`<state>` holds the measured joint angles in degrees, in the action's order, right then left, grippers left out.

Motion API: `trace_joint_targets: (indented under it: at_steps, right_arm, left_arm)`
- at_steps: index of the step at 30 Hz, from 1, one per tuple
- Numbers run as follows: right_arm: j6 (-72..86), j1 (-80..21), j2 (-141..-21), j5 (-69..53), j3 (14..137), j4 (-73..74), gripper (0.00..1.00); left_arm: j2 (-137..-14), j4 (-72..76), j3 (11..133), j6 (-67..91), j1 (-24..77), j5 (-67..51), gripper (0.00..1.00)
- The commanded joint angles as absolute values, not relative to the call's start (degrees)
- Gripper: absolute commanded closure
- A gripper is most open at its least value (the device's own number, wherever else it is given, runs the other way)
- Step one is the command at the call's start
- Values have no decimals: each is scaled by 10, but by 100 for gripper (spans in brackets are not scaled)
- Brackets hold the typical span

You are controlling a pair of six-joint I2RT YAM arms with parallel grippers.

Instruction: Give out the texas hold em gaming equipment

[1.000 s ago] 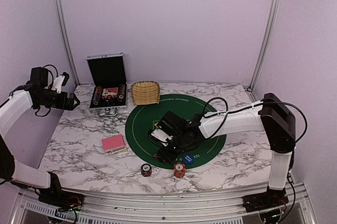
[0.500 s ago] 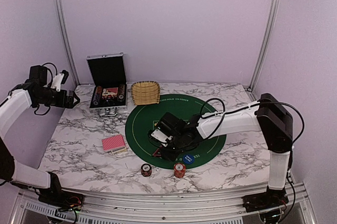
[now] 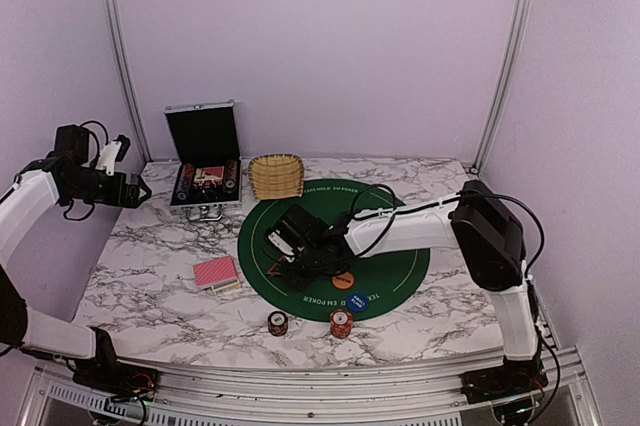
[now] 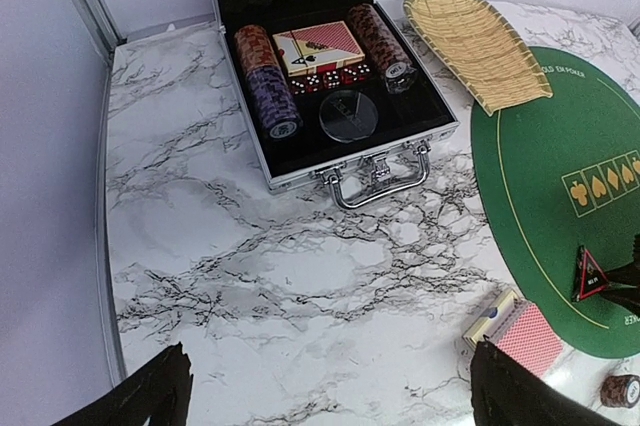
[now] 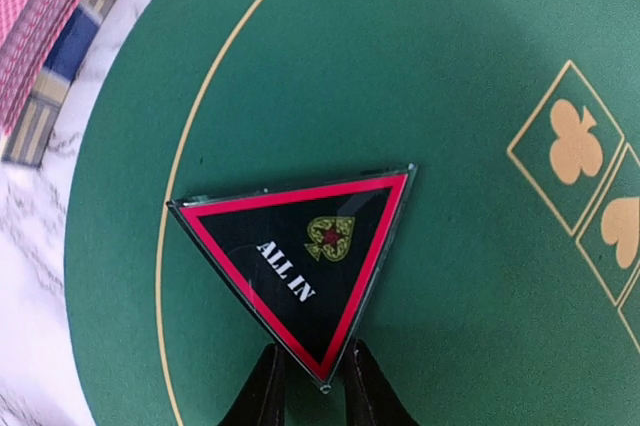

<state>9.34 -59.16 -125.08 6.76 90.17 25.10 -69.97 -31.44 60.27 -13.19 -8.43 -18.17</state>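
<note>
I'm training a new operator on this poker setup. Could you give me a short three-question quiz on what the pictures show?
1. True or false: the woven wicker basket holds playing cards.
2. Which thing's corner sits between the right arm's jaws? A: black red-edged triangular "ALL IN" marker. B: blue round disc. C: pink-backed card deck.
3. Fill the gap: the left arm's jaws stand ___.

Key: 1 false, the basket is empty. 2 A. 3 open.

2 chip stacks (image 3: pixel 278 323), 2 discs (image 3: pixel 357 298), 1 triangle (image 5: pixel 300 256), 1 deck (image 3: pixel 216 272)
</note>
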Motion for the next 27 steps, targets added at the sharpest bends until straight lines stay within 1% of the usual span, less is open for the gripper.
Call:
trace_joint_targets:
  at_steps: [1, 17, 22, 23, 24, 25, 26, 27]
  right_arm:
    - [138, -571, -1293, 84, 952, 233, 80]
    - [144, -546, -1396, 22, 1099, 229, 80]
    - [157, -539, -1392, 27, 1106, 225, 79]
    - [156, -539, -1386, 27, 1102, 224, 77]
    - [153, -539, -1377, 25, 1096, 221, 74]
    - [150, -538, -1365, 23, 1085, 214, 69]
    - [148, -539, -1342, 24, 1071, 208, 60]
    - [147, -538, -1323, 28, 1054, 205, 55]
  left_arm:
    - [-677, -335, 615, -143, -86, -190, 1]
    - [-662, -349, 595, -163, -86, -195, 1]
    - [-661, -350, 590, -166, -86, -203, 1]
    - [-662, -351, 589, -167, -86, -205, 1]
    - [-663, -353, 590, -169, -86, -207, 1]
    - [-664, -355, 591, -172, -86, -211, 1]
    - [-664, -358, 591, -176, -86, -213, 1]
    - [-664, -361, 592, -180, -86, -216, 1]
